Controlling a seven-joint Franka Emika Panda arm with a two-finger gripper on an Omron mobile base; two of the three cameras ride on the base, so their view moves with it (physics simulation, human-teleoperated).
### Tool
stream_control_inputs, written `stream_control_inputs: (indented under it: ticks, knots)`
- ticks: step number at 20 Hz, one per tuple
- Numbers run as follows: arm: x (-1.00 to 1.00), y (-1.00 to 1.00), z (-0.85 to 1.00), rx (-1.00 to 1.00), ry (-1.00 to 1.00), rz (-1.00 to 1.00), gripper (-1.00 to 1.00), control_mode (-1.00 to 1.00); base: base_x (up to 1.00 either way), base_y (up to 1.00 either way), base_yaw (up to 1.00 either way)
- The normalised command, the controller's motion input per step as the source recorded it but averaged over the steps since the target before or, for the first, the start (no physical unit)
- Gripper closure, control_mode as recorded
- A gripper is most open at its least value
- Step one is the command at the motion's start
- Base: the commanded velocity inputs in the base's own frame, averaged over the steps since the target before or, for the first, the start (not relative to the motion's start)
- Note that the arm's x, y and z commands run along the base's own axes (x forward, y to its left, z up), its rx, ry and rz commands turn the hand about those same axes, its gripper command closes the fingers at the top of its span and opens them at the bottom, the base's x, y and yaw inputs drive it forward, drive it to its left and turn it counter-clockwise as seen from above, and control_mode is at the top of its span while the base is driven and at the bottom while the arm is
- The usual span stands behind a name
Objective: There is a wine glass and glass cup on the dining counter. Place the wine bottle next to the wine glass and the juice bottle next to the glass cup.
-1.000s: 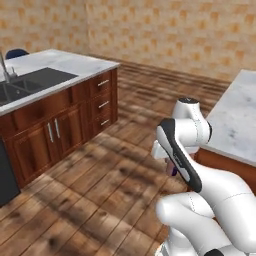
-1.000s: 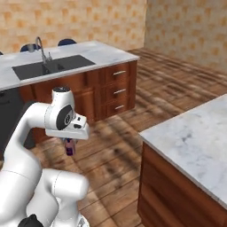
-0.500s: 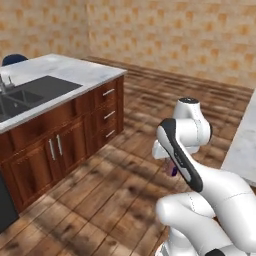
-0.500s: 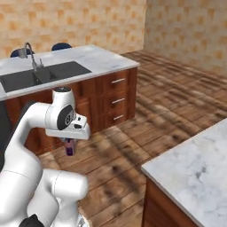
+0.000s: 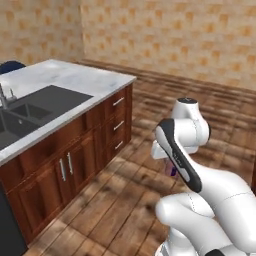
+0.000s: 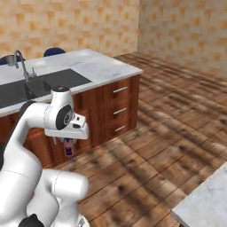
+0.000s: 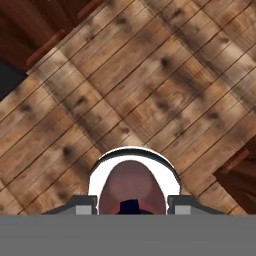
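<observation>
The jaws are closed on the juice bottle [image 7: 131, 190], which we see from above in the hand view as a pinkish-red body with a dark cap, sitting between the two finger pads [image 7: 84, 205]. In the right base view the gripper [image 6: 68, 144] hangs below the white wrist and the bottle [image 6: 68, 147] shows as a small purple-tipped shape under it, held in the air over the wood floor [image 6: 146, 150]. In the left base view we catch only a sliver of purple [image 5: 173, 171] behind the forearm.

Below the bottle there is nothing but floor planks — open boards in every direction in the hand view, with dark cabinet edges in the upper left and lower right corners.

Further out, to the robot's left, stands the sink counter [image 5: 75, 82]: a marble top on reddish-brown cabinets, its corner and drawer fronts [image 5: 118, 123] facing the open floor. The black sink [image 6: 42, 82] and faucet [image 6: 21, 62] lie back from that edge. A blue stool [image 6: 54, 52] shows behind the counter.

At the lower right of the right base view a corner of another marble top [image 6: 206, 201] juts in — well apart from the gripper, with a wide stretch of bare floor between it and the sink counter.
</observation>
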Motion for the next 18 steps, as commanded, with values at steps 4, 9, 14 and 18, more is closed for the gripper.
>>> stream_control_inputs:
  ticks: [4,9,14,18]
  knots:
    - [0.0,0.0,0.0,0.0,0.0,0.0,1.0,1.0,0.83,0.19,-0.23]
    - [0.0,0.0,0.0,0.0,0.0,0.0,1.0,1.0,0.76,0.08,-0.28]
    - [0.0,0.0,0.0,0.0,0.0,0.0,1.0,1.0,0.77,0.03,-0.25]
    - [0.0,0.0,0.0,0.0,0.0,0.0,1.0,1.0,0.78,0.0,-0.22]
